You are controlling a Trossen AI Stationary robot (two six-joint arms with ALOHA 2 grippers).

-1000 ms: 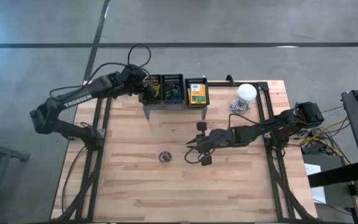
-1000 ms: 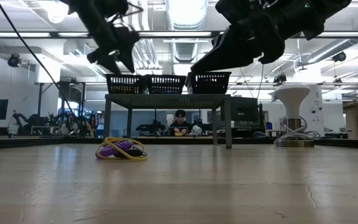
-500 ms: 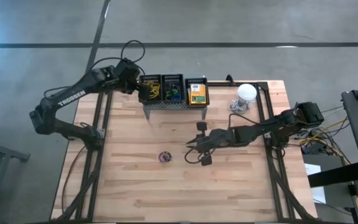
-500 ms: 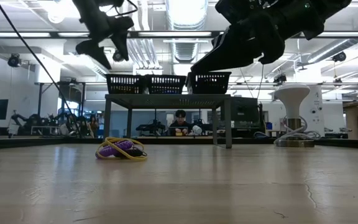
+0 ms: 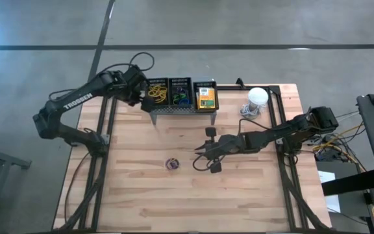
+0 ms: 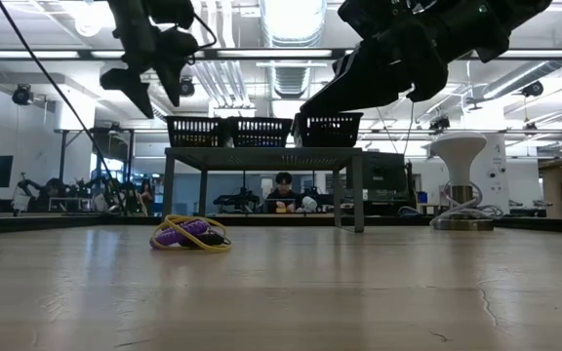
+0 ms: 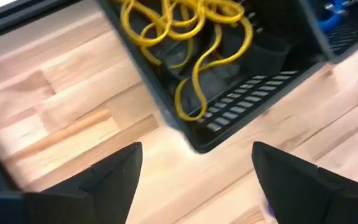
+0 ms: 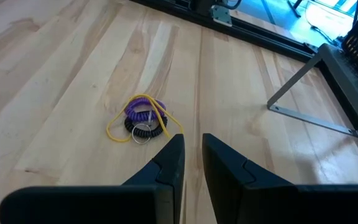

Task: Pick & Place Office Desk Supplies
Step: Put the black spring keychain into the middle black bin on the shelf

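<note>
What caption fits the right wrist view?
Right claw, nearly shut and empty, points toward a purple-yellow band bundle on the wooden table.

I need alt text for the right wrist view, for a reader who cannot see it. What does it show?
A small tangle of purple, black and yellow bands lies on the wooden table, just ahead of the right gripper, whose two dark fingers stand nearly together and hold nothing. To one side, a grey metal leg of the stand slants up from the table.

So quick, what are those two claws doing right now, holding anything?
Left gripper: open, empty, beside the bin of yellow rubber bands.
Right gripper: nearly shut, holding nothing, over the table.
</note>
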